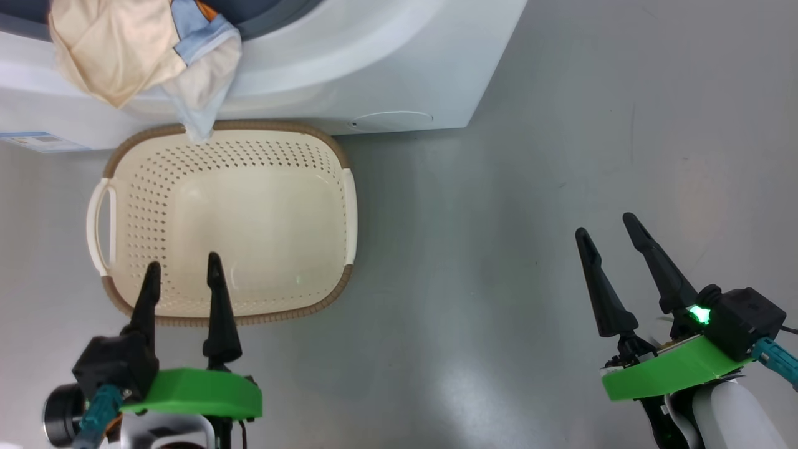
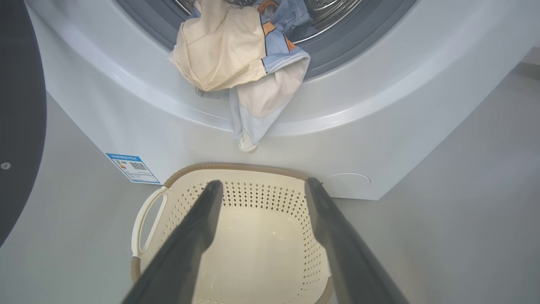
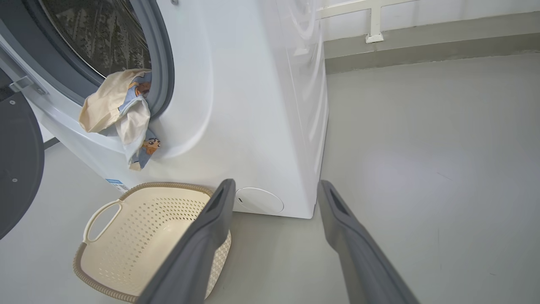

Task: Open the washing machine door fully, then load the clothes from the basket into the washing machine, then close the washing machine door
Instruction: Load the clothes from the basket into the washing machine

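My left hand (image 1: 183, 262) hung released and empty over the near edge of the basket (image 1: 149, 212), which held nothing. My right hand (image 1: 606, 224) stood equally spread, well apart over bare floor (image 1: 499, 249). The clothes (image 1: 124, 56) lay half in the washer (image 1: 374, 62), one end drooping toward the basket. I judged the job was to pinch that end low, lift it clear of the gasket (image 2: 371, 42) and push deep before swinging the door (image 2: 17, 105).

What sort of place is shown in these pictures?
Likely a laundry area, perhaps a test room: a white front-loading washing machine stands on a plain grey floor, clothes hang from its open mouth, and an empty basket sits before it.
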